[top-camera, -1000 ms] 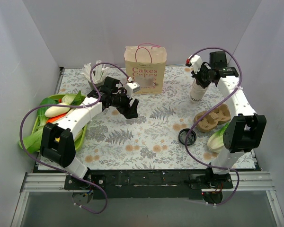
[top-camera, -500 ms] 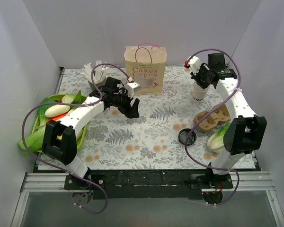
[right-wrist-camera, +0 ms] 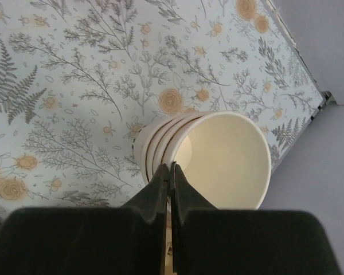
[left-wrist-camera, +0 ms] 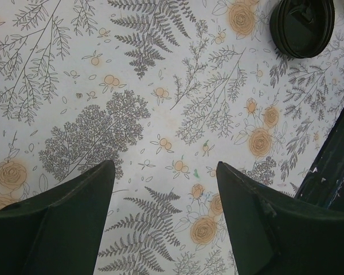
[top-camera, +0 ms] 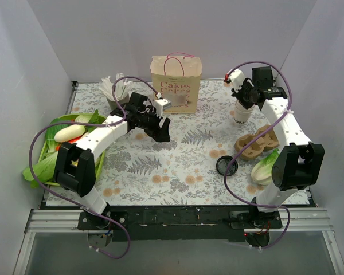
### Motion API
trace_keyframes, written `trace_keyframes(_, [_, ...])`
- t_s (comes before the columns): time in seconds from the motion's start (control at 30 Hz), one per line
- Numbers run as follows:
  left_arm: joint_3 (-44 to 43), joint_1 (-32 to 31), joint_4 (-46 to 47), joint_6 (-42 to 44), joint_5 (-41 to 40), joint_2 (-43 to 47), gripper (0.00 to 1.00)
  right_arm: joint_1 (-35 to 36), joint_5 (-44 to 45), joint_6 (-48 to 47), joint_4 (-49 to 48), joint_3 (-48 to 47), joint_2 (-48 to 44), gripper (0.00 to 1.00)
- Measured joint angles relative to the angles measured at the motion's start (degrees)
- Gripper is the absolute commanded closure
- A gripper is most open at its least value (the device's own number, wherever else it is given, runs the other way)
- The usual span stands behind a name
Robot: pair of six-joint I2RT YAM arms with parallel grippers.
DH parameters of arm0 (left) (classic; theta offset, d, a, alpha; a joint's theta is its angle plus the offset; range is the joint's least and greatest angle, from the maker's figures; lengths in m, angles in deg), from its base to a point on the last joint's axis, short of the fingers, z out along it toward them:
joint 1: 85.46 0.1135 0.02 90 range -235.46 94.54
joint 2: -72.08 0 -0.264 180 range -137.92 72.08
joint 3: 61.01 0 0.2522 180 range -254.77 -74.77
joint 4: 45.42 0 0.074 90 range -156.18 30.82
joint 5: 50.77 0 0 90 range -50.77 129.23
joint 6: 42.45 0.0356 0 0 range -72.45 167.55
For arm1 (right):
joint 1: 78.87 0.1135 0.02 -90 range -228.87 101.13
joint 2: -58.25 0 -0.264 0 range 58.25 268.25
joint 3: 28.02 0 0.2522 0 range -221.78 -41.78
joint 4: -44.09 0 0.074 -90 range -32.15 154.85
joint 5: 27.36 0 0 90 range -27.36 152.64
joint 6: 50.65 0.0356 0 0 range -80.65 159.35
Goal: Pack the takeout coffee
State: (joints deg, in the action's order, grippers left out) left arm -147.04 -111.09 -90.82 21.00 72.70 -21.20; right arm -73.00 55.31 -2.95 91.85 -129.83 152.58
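Floral tablecloth [top-camera: 178,163], paper bag [top-camera: 176,86], cup stack [top-camera: 239,116]

Matt, seemingly smooth paper cups [right-wrist-camera: 229,154]

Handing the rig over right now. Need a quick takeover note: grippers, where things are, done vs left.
Left gripper: open, empty, over the floral tablecloth in front of the bag.
Right gripper: shut, at the near rim of the nested stack of cream paper cups; I cannot tell if it pinches the rim.
Things: the beige paper bag with pink handles stands upright at the back, its inside hidden. The flat round black plastic lid lies beside the brown pulp cup carrier. No lidded coffee cup in any view.
Done: nothing visibly packed.
Left: probably the whole job.
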Motion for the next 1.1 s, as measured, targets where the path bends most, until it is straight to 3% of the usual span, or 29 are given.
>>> trace_keyframes(0.37, [-1.7, 0.0, 1.5, -3.3, 1.6, -3.0, 0.28, -0.6, 0.9, 1.3, -0.5, -1.2, 0.3, 0.99])
trace_keyframes(0.77, [-1.7, 0.0, 3.6, -6.1, 2.2, -3.0, 0.28, -2.0, -3.8, 3.5, 2.5, -2.3, 0.7, 0.99])
trace_keyframes(0.8, [-1.7, 0.0, 3.9, -6.6, 2.2, -3.0, 0.26, -1.6, -3.3, 2.7, 2.5, -2.3, 0.7, 0.99])
trace_keyframes(0.87, [-1.7, 0.0, 4.9, -9.1, 2.3, -3.1, 0.02, -1.0, -1.6, 1.5, 1.9, -1.8, 0.4, 0.99])
trace_keyframes(1.1, [-2.4, -1.6, 19.5, -25.4, 4.0, -4.7, 0.02, -1.0, -5.9, 2.4, 3.4, -1.0, 0.3, 0.99])
